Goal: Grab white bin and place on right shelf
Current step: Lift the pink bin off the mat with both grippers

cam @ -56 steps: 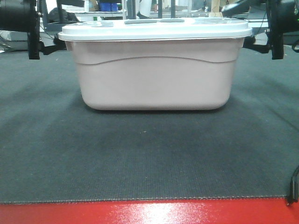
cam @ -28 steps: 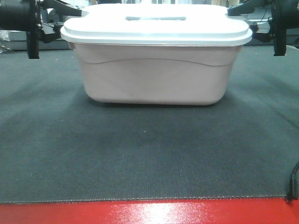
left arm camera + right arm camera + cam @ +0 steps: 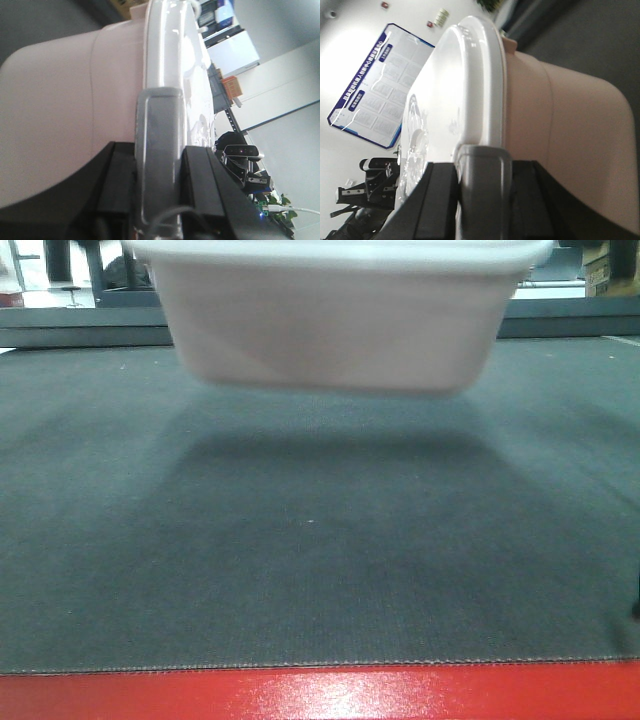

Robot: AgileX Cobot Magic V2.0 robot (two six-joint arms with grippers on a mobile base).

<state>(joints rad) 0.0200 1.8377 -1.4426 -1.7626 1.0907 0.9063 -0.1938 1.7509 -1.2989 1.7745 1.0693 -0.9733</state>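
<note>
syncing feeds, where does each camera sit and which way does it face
Front: low down, facing over the dark mat at the white bin above it; bits of both claws at the top corners.
Left wrist: behind the left claw, facing the bin's end; fingers flank a grey latch.
Right wrist: same, right claw, opposite end.
Shared: the bin.

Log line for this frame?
bin: held above mat, lid on | left hand: shut on bin | right hand: shut on bin | shelf: not in view

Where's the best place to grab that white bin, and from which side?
Take the white bin at its two short ends, under the lid rim at the grey latch. The rim overhangs there, a ledge for lifting. The left pincer and right pincer sit so.
</note>
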